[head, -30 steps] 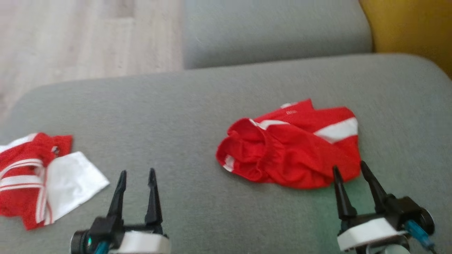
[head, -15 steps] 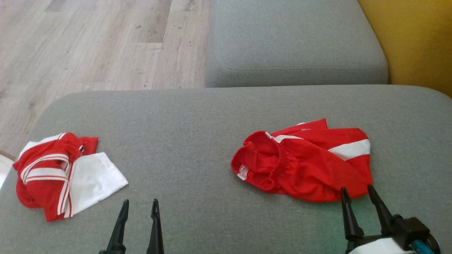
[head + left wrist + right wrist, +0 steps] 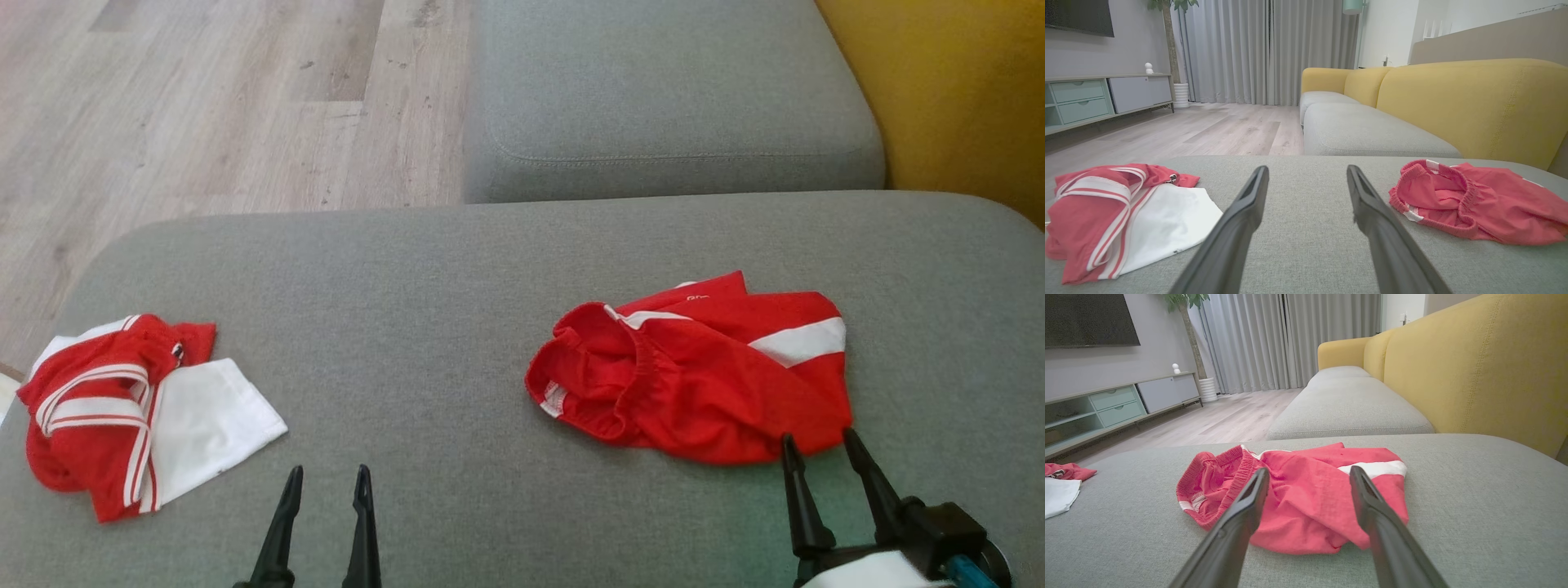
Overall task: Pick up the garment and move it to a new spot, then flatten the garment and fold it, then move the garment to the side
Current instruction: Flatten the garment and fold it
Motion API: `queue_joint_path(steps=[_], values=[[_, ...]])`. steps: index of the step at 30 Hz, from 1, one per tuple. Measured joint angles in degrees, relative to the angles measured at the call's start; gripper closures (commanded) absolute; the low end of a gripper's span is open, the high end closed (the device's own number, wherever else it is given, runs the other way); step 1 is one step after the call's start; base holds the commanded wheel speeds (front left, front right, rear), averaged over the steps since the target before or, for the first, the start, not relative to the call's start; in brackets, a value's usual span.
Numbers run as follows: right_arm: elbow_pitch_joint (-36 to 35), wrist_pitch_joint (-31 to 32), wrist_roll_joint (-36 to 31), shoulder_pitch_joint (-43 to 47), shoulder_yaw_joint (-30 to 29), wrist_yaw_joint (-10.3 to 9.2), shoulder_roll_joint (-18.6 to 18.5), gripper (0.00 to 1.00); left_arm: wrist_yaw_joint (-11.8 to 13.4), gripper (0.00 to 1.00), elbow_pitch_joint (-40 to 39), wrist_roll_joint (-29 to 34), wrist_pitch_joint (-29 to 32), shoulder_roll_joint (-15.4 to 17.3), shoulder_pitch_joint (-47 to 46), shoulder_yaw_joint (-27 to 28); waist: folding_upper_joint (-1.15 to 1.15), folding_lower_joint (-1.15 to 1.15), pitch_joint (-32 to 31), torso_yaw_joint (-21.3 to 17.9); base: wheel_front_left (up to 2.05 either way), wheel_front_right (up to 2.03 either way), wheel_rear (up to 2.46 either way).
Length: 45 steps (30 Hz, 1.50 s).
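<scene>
Crumpled red shorts with a white stripe (image 3: 702, 376) lie on the grey sofa cushion (image 3: 457, 310) right of centre, waistband facing left. They also show in the right wrist view (image 3: 1298, 494) and the left wrist view (image 3: 1478, 204). My right gripper (image 3: 819, 445) is open, its tips at the shorts' near edge, nothing between its fingers (image 3: 1245, 510). My left gripper (image 3: 328, 478) is open over bare cushion, between the two garments. A second red and white garment (image 3: 131, 412) lies crumpled at the cushion's left end.
Another grey seat cushion (image 3: 669, 90) lies beyond, with a yellow backrest (image 3: 963, 90) on the right. Wooden floor (image 3: 204, 98) is at the far left past the cushion's edge. A low cabinet (image 3: 1094, 98), curtains and a plant stand across the room.
The head camera has tilted, shifting the whole scene and sharpening it. Both grippers now sit lower in the picture. The garments lie as before.
</scene>
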Motion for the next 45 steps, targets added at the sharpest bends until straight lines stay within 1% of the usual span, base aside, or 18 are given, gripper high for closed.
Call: queue_joint_path(steps=[19,24,26,28,30,32,34,37,39,41,45], values=[[-0.1,0.0,-0.1,-0.1,0.2,0.0,0.0,0.0,0.3,0.0,0.9,-0.1,0.0,0.0,-0.3,-1.6,0.0,0.0,1.0,-0.8,0.0,0.0,0.0],[-0.4,0.0,-0.3,-0.4,0.7,0.0,0.0,0.0,-0.7,0.0,1.5,-2.2,0.0,0.0,-2.6,-3.0,0.0,0.0,2.3,-1.3,0.0,0.0,0.0],[-0.7,0.0,-0.9,-0.6,0.8,0.0,0.0,0.0,-1.4,0.0,2.8,-4.8,0.0,0.0,-5.2,-4.9,0.0,0.0,3.2,-1.7,0.0,0.0,0.0],[-0.9,0.0,-1.3,-1.3,0.9,0.0,0.0,0.0,-2.8,0.0,5.1,-6.6,0.0,0.0,-9.1,-7.9,0.0,0.0,4.3,-2.2,0.0,0.0,0.0],[-1.1,0.0,-1.7,-2.1,1.2,0.0,0.0,0.0,-3.6,0.0,7.7,-9.4,0.2,-0.1,-13.8,-11.4,0.0,0.0,5.3,-2.8,0.0,0.0,0.0],[-1.1,0.0,-2.8,-2.9,1.6,0.0,0.0,0.0,-4.4,0.0,9.7,-13.4,2.3,-0.2,-19.2,-14.9,0.0,0.0,6.5,-3.6,0.0,0.0,0.0],[-1.4,0.0,-3.4,-3.4,2.1,0.0,0.0,0.0,-5.6,0.0,10.2,-19.8,4.8,-0.2,-24.6,-18.4,0.0,0.0,7.9,-4.3,0.0,0.0,0.0],[-1.9,0.0,-3.7,-5.4,2.7,0.0,0.0,0.0,-5.6,0.0,10.7,-29.4,9.0,-0.3,-32.8,-23.6,0.0,0.0,10.7,-5.3,0.0,0.0,0.0],[-2.1,0.0,-3.8,-7.4,3.3,0.0,0.0,0.0,-4.7,0.0,12.2,-34.8,11.2,-0.7,-38.3,-26.0,0.0,0.02,12.7,-6.1,0.0,0.0,0.0],[-2.4,0.0,-3.9,-9.6,4.2,0.0,0.0,0.0,-2.8,0.0,14.4,-39.7,13.3,-0.7,-42.9,-27.6,0.0,0.01,14.6,-7.0,0.0,0.0,0.0],[-2.9,0.0,-3.9,-12.5,5.0,0.0,0.0,0.0,-0.6,0.0,19.5,-50.2,17.7,-0.7,-48.8,-30.5,0.0,0.02,17.9,-9.1,0.0,0.0,0.0]])
